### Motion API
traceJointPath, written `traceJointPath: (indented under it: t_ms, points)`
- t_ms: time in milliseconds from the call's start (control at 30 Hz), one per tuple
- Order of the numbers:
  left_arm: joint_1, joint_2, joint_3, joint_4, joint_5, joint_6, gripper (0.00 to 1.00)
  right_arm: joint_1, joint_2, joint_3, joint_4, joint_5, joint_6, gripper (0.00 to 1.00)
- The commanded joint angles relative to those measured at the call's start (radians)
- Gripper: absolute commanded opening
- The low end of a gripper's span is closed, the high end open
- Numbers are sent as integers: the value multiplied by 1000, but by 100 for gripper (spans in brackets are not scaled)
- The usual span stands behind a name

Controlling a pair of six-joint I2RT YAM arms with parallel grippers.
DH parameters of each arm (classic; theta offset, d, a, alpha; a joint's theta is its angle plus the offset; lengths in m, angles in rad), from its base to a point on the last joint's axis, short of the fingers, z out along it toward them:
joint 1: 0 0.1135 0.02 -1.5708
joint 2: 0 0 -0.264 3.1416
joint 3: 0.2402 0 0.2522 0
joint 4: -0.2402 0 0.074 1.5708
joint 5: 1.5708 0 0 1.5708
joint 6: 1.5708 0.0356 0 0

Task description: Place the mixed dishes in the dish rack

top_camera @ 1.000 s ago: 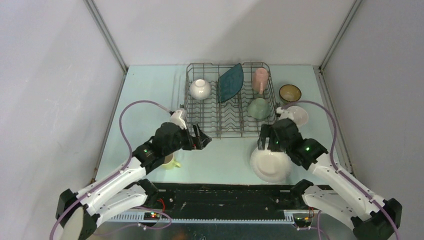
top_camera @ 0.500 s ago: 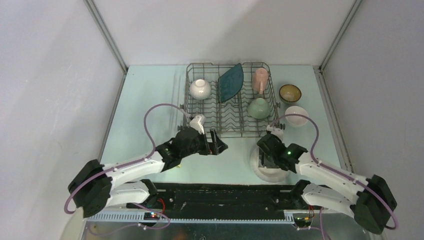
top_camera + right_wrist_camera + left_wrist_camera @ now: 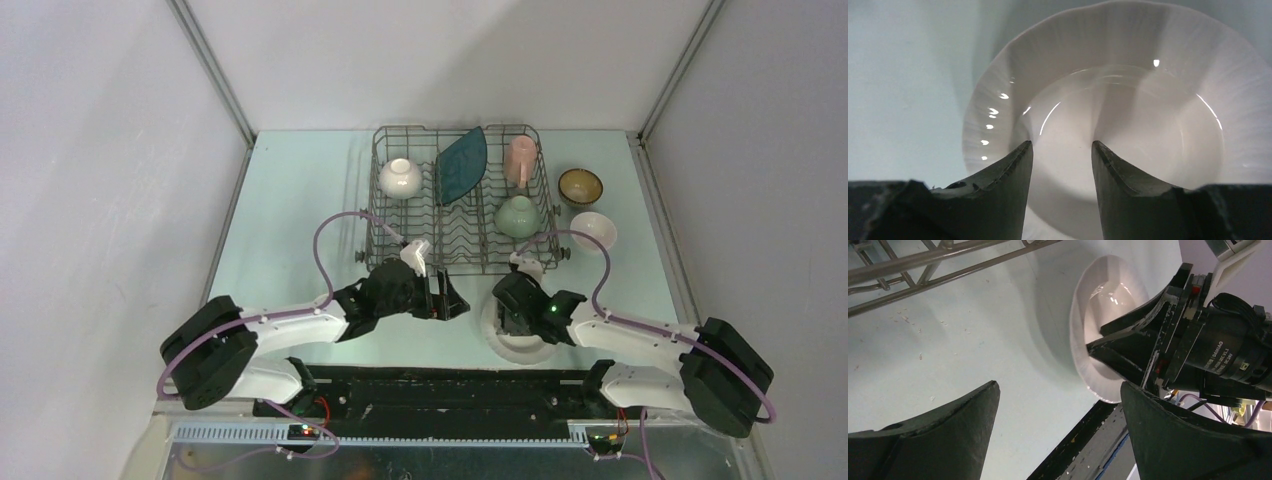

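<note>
White round plate (image 3: pixel 522 348): glossy white glaze with a softly fluted rim and a shallow round well. It lies flat on the table just in front of the rack's near right corner, outside the rack.
Right gripper (image 3: pixel 1062 150): two matte black wedge fingers, partly apart, over the plate's well with nothing between them.
Left gripper (image 3: pixel 1059 390): broad dark fingers spread wide and empty, low over the table just left of the plate.
Dish rack (image 3: pixel 455 270): grey metal wire with rows of upright tines. It holds a white bowl (image 3: pixel 400 177), a dark teal square plate (image 3: pixel 461 165) on edge, a pink mug (image 3: pixel 520 160) and a pale green bowl (image 3: pixel 517 216).
Outside the rack, right: brown bowl (image 3: pixel 580 186) and another white bowl (image 3: pixel 593 231).
Table (image 3: pixel 948 340): smooth pale mint, lightly speckled with crumbs.
</note>
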Motion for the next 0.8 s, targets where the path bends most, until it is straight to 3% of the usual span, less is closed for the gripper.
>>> traceJointPath:
  t_ms: [0, 267, 533, 600, 700, 767]
  points:
    - [-6, 0, 2, 55, 10, -4, 97, 38, 49, -68, 243, -226, 12, 50]
    - [-6, 2, -29, 48, 2, 2, 97, 91, 18, -72, 422, -367, -59, 53]
    - [-6, 48, -43, 79, 1, -13, 97, 47, -252, -72, 238, -283, -84, 56]
    - [-6, 62, -48, 88, 3, -16, 97, 10, -309, -71, 164, -256, -91, 62]
    - [-7, 81, -51, 94, 6, -17, 96, -69, -361, -78, 65, -237, -99, 84]
    - [-9, 97, -51, 102, 15, -18, 94, -135, -378, -91, 3, -248, -95, 89]
